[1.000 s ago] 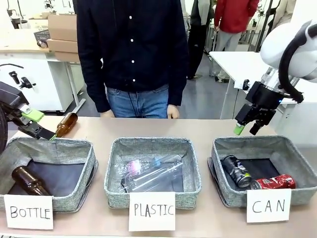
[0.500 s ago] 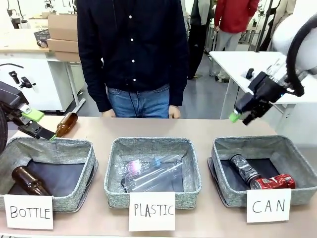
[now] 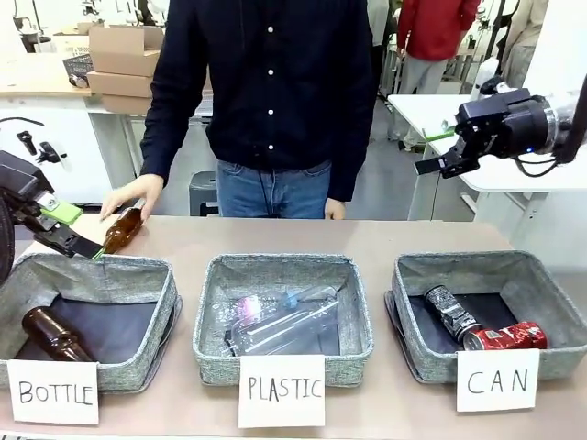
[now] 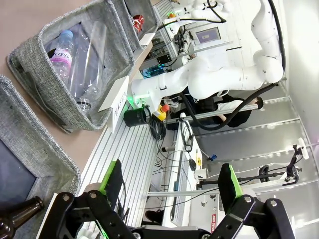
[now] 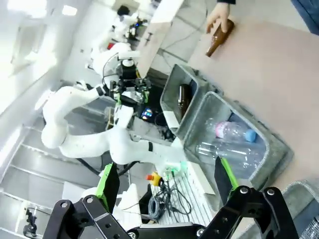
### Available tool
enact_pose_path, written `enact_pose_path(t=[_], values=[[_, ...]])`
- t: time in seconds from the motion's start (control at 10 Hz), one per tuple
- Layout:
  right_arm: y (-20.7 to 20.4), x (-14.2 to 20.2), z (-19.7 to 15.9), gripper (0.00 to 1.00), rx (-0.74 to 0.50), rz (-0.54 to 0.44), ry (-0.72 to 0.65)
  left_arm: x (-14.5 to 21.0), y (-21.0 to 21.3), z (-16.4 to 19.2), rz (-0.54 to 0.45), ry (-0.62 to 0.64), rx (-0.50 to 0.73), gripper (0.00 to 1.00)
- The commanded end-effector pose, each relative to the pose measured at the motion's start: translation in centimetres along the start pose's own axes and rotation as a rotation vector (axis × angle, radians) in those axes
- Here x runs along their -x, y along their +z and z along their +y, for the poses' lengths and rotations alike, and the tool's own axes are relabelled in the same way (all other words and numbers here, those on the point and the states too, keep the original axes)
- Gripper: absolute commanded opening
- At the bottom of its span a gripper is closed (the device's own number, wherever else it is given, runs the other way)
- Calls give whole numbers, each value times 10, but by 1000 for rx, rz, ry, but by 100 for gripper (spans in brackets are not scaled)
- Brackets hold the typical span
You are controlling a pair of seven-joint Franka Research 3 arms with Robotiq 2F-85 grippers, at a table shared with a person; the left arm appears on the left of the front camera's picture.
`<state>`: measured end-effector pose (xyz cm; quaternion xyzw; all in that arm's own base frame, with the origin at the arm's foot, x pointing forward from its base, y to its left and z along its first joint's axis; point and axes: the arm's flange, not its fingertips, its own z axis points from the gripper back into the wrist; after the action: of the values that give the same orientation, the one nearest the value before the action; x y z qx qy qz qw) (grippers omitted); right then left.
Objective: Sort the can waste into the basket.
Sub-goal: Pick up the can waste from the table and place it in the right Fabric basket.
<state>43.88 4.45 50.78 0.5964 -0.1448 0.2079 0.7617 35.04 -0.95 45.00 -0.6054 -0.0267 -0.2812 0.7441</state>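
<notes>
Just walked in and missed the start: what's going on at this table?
A waste-sorting job. Both cans, red and dark, lie in the CAN basket. The right pincer hangs open above the table beyond it. The left pincer is open by the BOTTLE basket, while a person's hand touches a brown bottle on the table.

Glossy metal cans, matt woven-cloth basket

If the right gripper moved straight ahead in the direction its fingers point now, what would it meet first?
The open right gripper points sideways, toward the white left robot arm at the table's near side. The way looks free up to that arm, which it would probably meet first, though depth is unclear.
</notes>
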Motion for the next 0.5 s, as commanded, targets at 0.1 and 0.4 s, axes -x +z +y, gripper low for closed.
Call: enact_pose_path(t=[0.1, 0.4], values=[[-1, -2, 4, 100, 161, 52, -3, 2, 2, -3, 7, 5, 7, 100], [-1, -2, 4, 100, 161, 52, -3, 2, 2, -3, 7, 5, 7, 100]])
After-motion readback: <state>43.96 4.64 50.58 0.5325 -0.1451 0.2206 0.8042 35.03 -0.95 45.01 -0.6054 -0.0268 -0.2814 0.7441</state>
